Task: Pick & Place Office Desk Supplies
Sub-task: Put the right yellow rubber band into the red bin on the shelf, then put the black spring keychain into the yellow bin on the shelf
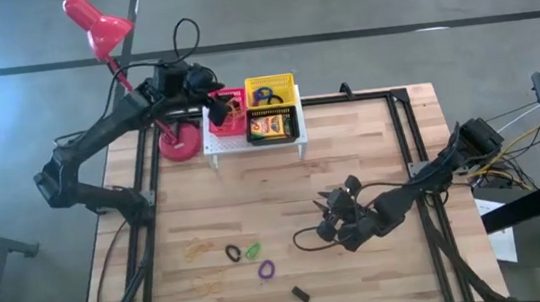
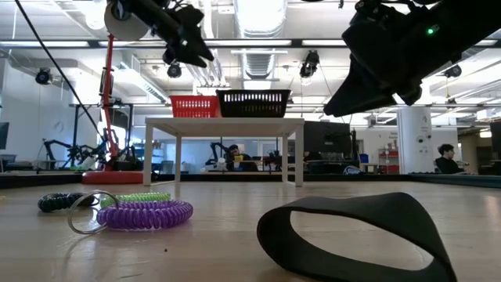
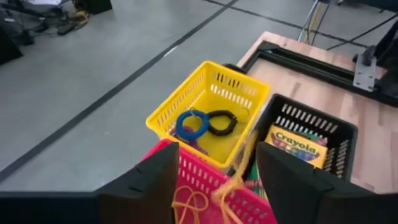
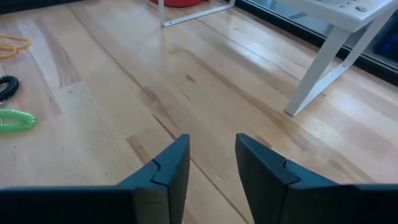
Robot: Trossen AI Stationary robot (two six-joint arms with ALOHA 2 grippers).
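Note:
My left gripper [image 1: 213, 104] [image 3: 217, 155] stands open above the red basket [image 3: 205, 186] on the white rack [image 1: 255, 148]. Tan rubber bands [image 3: 189, 202] lie in that basket, and one blurred tan strand [image 3: 239, 165] shows between the fingers. The yellow basket [image 3: 208, 93] holds a blue loop [image 3: 191, 123] and a black loop [image 3: 221, 121]. A crayon box [image 3: 297, 144] lies in the black basket [image 3: 339, 127]. My right gripper [image 1: 329, 205] [image 4: 212, 140] is open just above the bare table. Black [image 1: 232, 252], green [image 1: 252, 249] and purple [image 1: 265, 269] loops lie on the table. My left gripper has the blurred tan strand [image 3: 244, 155] close beside one finger [image 3: 280, 180]. I cannot tell whether the strand touches that finger. The fingers slant down over the red basket.
A red desk lamp [image 1: 96, 23] stands with its base [image 1: 179, 143] just left of the rack. More tan rubber bands [image 1: 196, 249] and a wide black band [image 1: 300, 294] lie near the table's front. The middle of the wooden table is bare.

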